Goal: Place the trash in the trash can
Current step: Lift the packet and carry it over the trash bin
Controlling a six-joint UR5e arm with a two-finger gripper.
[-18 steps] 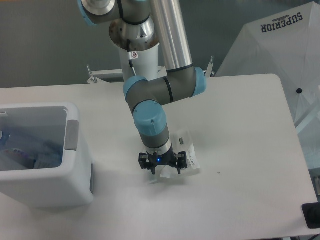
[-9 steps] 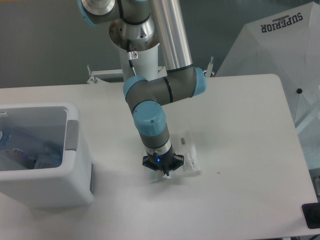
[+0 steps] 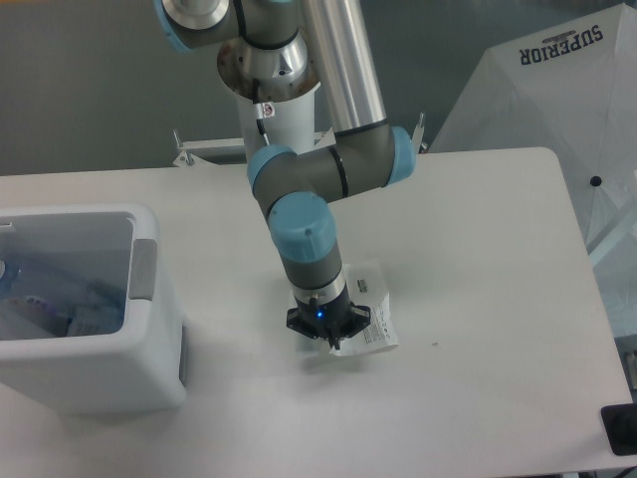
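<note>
A clear wrinkly plastic bag (image 3: pixel 373 311) with white printed labels lies on the white table just right of the arm's wrist. My gripper (image 3: pixel 331 342) points straight down at the bag's left edge, its fingers pinched together on the plastic. The trash can (image 3: pixel 149 344), a boxy pale bin with a grey side panel, stands at the left edge of the table, well apart from the gripper. Bluish clear plastic (image 3: pixel 45 299) lies inside it; I cannot make out whether it is the bottle.
A white fabric cover (image 3: pixel 557 110) printed SUPERIOR stands past the table's right rear corner. A black object (image 3: pixel 622 428) sits at the lower right edge. The arm's base (image 3: pixel 284 110) and a metal bracket (image 3: pixel 199 149) are at the table's back.
A second ago the fingers stood open over the bag's edge; they have since come together on it. The wrist has shifted slightly right and the bag's near part has bunched toward the gripper.
</note>
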